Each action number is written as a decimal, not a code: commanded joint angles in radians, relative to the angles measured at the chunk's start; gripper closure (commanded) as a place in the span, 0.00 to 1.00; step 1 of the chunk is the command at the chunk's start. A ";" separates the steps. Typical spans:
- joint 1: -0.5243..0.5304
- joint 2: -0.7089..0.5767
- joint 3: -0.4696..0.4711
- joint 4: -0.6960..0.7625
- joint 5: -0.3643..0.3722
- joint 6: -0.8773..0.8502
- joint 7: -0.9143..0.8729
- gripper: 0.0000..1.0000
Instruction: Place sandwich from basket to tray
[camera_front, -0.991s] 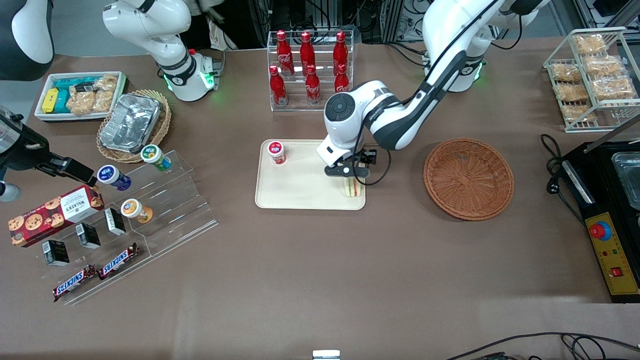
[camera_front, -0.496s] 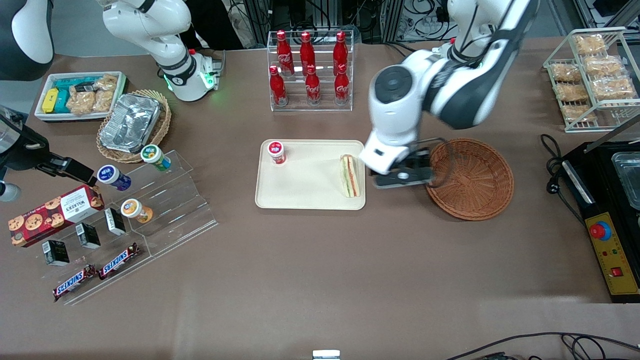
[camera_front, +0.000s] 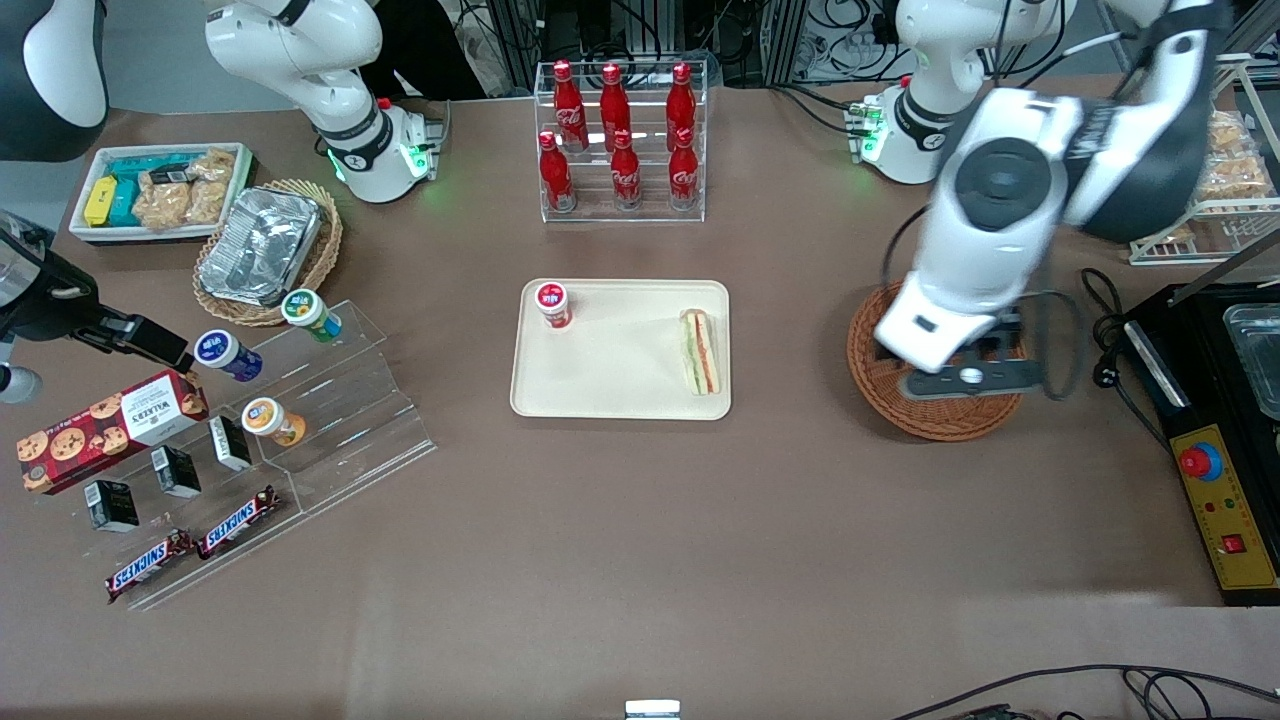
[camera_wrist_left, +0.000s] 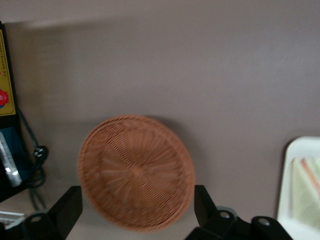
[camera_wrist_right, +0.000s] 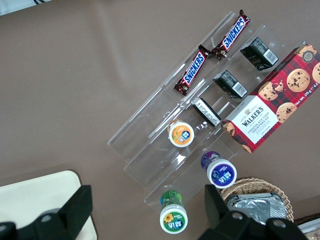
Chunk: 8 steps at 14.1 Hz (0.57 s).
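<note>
The tray (camera_front: 620, 400) sits mid-table, nearer the front camera than the bottle rack (camera_front: 620, 140). On the tray, the sandwich (camera_front: 701, 351) lies along the edge toward the working arm's end, and a small lidded cup (camera_front: 552, 304) stands at the corner nearest the rack, toward the parked arm's end. The basket (camera_front: 935, 420) rests on the table beside the tray, apart from it, toward the working arm's end. The gripper (camera_front: 975, 378) hangs above the basket, fingers (camera_wrist_left: 67, 210) spread wide with nothing between them. Well off from the tray toward the parked arm's end, a stepped clear stand (camera_front: 330, 420) carries snacks.
</note>
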 joint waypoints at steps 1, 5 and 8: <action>-0.015 -0.097 0.201 -0.014 -0.185 -0.040 0.264 0.01; -0.128 -0.183 0.571 -0.017 -0.390 -0.151 0.582 0.01; -0.128 -0.217 0.575 -0.011 -0.384 -0.155 0.576 0.01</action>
